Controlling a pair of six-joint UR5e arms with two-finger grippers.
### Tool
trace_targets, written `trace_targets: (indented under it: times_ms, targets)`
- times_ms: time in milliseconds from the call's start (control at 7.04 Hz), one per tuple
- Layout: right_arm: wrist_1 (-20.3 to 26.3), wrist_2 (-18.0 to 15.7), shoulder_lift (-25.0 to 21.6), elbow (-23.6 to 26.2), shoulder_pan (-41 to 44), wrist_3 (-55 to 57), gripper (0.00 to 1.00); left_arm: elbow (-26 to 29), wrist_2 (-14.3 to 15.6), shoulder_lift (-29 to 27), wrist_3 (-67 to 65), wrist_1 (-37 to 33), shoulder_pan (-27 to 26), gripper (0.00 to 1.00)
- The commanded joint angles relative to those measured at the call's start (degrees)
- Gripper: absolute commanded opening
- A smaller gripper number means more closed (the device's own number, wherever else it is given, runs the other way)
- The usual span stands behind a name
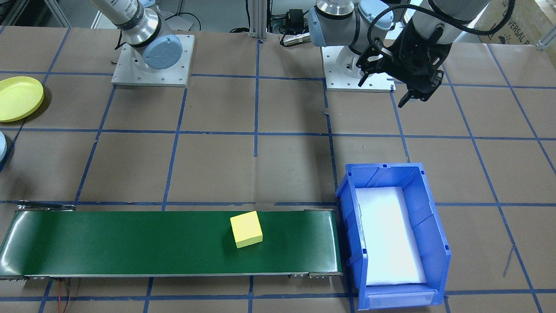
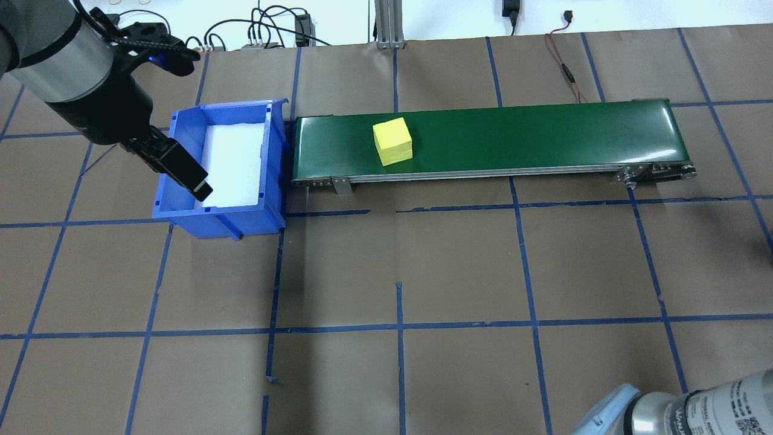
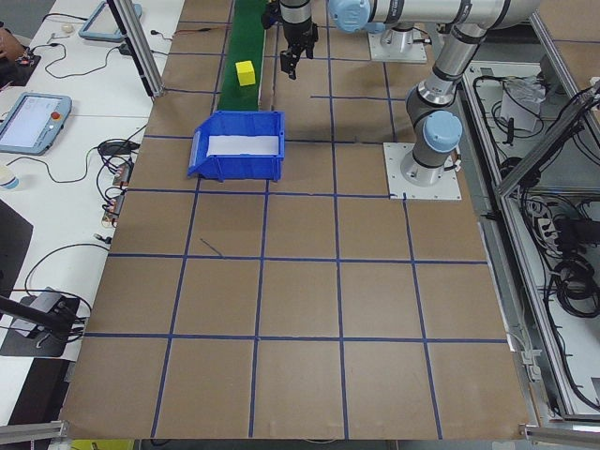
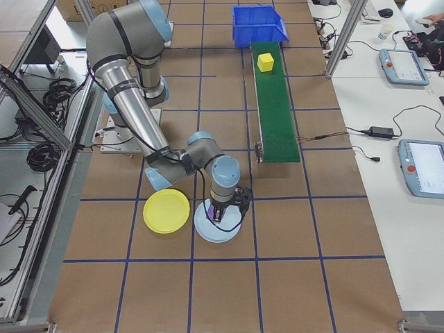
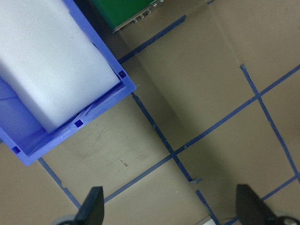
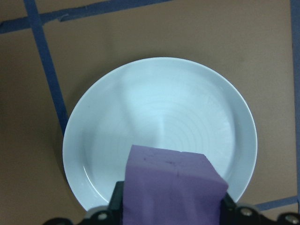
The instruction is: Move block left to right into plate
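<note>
Right wrist-mounted view gives you the clearest look at the right gripper (image 6: 171, 206): it points straight down over a pale blue plate (image 6: 159, 133), its fingers closed on a purple block (image 6: 171, 187) that hangs above the near part of that plate. From the exterior right camera you see the same arm folded low, wrist vertical, with the yellow plate (image 4: 166, 211) just beside the pale blue one on the robot's side, the two rims nearly touching. The yellow plate holds nothing.

Your left gripper (image 1: 391, 84) hangs in the air near its own base, tilted, with its fingers (image 5: 93, 206) spread wide and gripping nothing. In its wrist view you see only table paper and blue tape between the fingertips, with a corner of the blue bin (image 5: 70, 126) off to one side.

That blue bin (image 2: 181, 121) sits against one end of the green conveyor belt (image 2: 543, 133) and has a white foam pad (image 2: 232, 160) lying in it. A yellow block (image 2: 392, 141) rests on the belt, nearer the bin end, well apart from both grippers.
</note>
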Motion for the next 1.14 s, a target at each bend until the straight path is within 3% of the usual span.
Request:
trace_targets:
  times_ms: [0,142,284,426,568,852,995]
  targets:
    - [0.5,0.4,-0.8,-0.6,-0.1,0.5,1.00,0.7,-0.3,0.4,-20.6,-0.1,-0.8,1.00]
    - [3.7,0.6,-4.4,-2.0,2.4,3.4,1.00,-0.1,-0.3,0.6,-18.2,-0.1,-0.2,1.00]
    - [8.9,1.1,-6.9,-4.9,6.8,6.1,1.00,-0.5,-2.6,0.2,-13.1,0.0,0.5,1.00]
    - [10.5,4.3,-6.7,-6.1,10.8,10.0,1.00,-0.4,-5.4,0.2,-11.4,0.1,1.0,1.00]
    - [11.4,8.1,-6.8,-6.3,15.7,13.2,1.00,-0.4,-5.2,0.0,-9.3,0.3,2.7,1.00]
    - [11.2,21.2,-3.3,-6.5,21.6,18.5,1.00,1.3,-4.9,-1.1,-4.3,1.8,5.0,1.00]
    - [11.8,22.2,-2.2,-6.3,25.2,17.9,1.00,0.6,-5.3,-1.3,-4.6,2.9,5.4,1.00]
